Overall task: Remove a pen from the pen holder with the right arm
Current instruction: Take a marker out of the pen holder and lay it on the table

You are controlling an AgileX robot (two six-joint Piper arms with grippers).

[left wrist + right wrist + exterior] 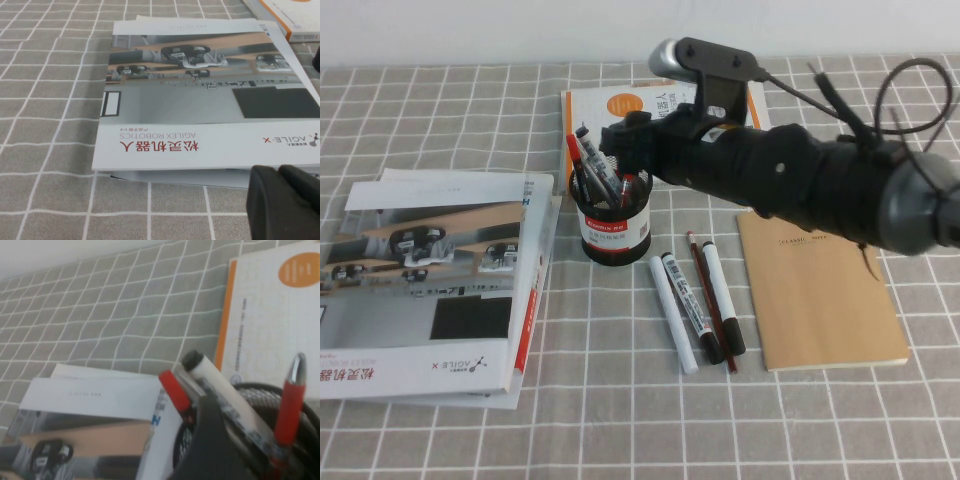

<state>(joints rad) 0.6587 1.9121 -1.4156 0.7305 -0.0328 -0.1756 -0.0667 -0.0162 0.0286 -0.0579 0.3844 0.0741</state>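
The robot's right hand [620, 172] hangs at the mouth of a round black mesh pen holder [612, 240] on a tabletop [620, 420] covered in grey checked cloth. Whether it is released or grasping cannot be told. The red and white pens [592, 165] stand tilted in the holder, right against the hand. Four loose pens [698, 310] lie side by side between the holder and a tan paper notebook [820, 290]. An orange-and-white booklet [610, 105] lies behind the holder. The left hand [282, 202], its state unclear, hovers at the near edge of a glossy white brochure stack [430, 290] on the left.
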